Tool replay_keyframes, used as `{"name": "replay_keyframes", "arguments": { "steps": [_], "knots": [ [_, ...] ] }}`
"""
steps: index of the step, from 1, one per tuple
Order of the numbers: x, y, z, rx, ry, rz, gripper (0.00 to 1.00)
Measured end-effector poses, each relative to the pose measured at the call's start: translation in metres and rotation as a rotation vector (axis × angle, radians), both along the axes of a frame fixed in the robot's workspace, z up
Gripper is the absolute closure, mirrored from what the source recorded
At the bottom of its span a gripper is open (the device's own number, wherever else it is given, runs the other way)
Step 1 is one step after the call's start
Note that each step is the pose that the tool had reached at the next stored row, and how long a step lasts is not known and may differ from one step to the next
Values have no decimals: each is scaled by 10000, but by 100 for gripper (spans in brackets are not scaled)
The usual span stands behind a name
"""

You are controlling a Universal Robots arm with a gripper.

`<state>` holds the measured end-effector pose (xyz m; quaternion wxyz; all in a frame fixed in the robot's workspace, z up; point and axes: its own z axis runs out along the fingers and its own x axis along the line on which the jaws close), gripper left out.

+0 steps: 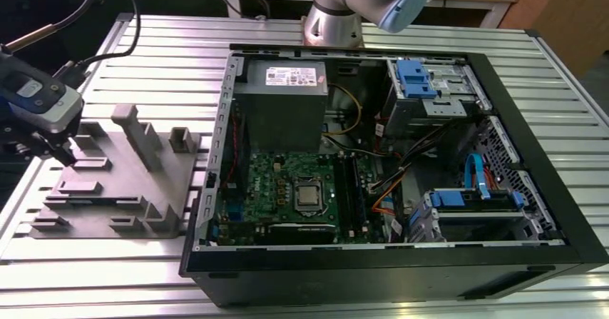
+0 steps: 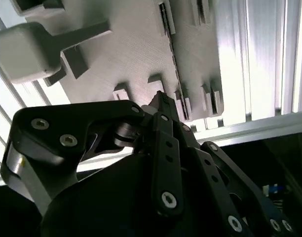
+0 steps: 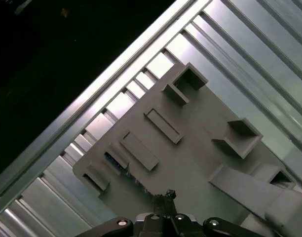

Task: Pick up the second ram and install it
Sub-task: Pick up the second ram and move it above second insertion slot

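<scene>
At the exterior view's left edge, the gripper (image 1: 55, 153) is hanging over the grey fixture plate (image 1: 119, 190), which is lying on the slatted aluminium table (image 1: 171, 41). In both wrist views the second ram (image 2: 173, 59) (image 3: 124, 170) is standing on its long edge in the holders of this plate (a thin dark strip, with a little blue showing in the first wrist view). The tip of the claw is hanging several centimetres above it, not touching. The claw is fully shut, and it is not gripping the stick. Further to the exterior view's right, the open computer case (image 1: 550, 180) is lying on its side. The green motherboard (image 1: 276, 183) is facing up inside it, with the grey power supply (image 1: 285, 112) just beyond. The arm's base (image 1: 333, 16) is standing on the far side of the case.
</scene>
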<state>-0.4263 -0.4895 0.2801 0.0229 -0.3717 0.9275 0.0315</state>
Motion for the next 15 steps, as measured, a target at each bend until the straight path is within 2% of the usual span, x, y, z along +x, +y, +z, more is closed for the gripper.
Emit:
{"name": "replay_keyframes", "arguments": {
  "steps": [15],
  "knots": [
    [0,0,-88,-1,2,2726,93]
  ]
}}
